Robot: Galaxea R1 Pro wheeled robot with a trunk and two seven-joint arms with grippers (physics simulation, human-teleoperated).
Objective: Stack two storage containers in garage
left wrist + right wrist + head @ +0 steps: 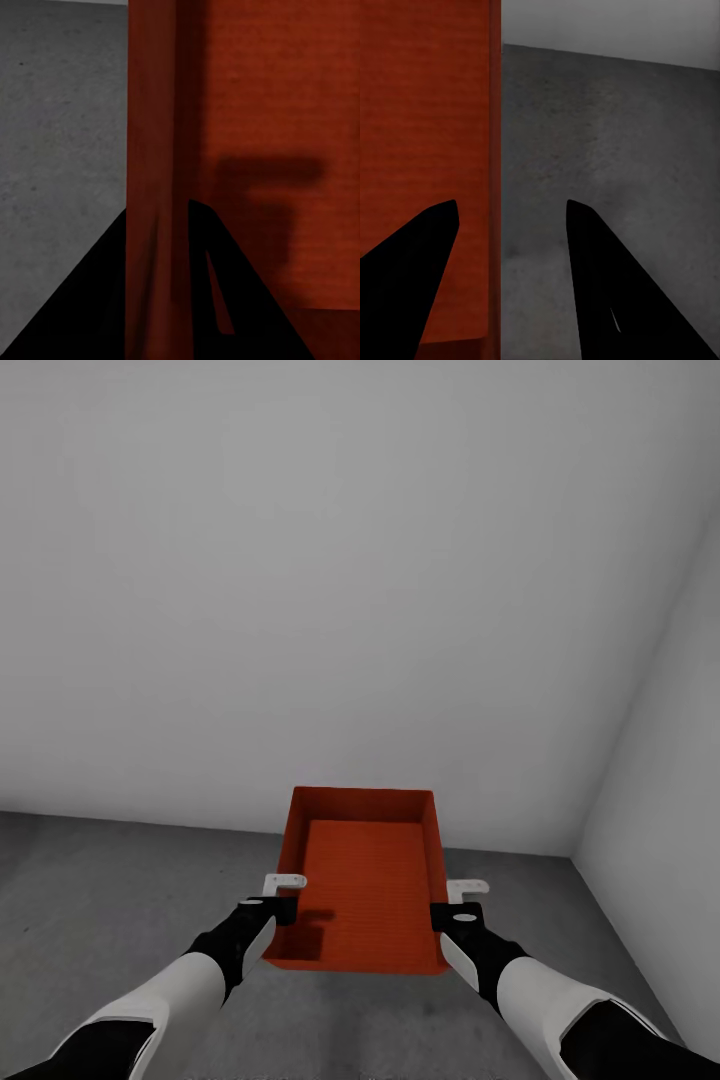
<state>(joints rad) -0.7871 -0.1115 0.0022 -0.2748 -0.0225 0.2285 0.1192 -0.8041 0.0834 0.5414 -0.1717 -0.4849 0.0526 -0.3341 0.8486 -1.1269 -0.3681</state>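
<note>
One orange-red storage container (365,880) sits held between both arms in front of the robot, open top up, above the dark grey mottled concrete floor (110,890) in a corner of plain grey-white walls (330,560) — garage-type surroundings. Left gripper (283,898) is on the container's left long wall; in the left wrist view its two black fingers (90,300) straddle that thin wall (154,187), one outside and one inside, pressed onto it — pinching the wall. Right gripper (458,900) is at the right long wall; in the right wrist view the fingers (615,300) stand well apart with the wall edge (495,187) between them, one finger over the bin's interior, one over the floor, and visible gaps either side of the wall — spread, not clamped. Finger shadow falls on the container's inner floor in the left wrist view. Container interior is bare, faint ribbed texture only. No brand, label or writing readable on the container, arms or walls.
</note>
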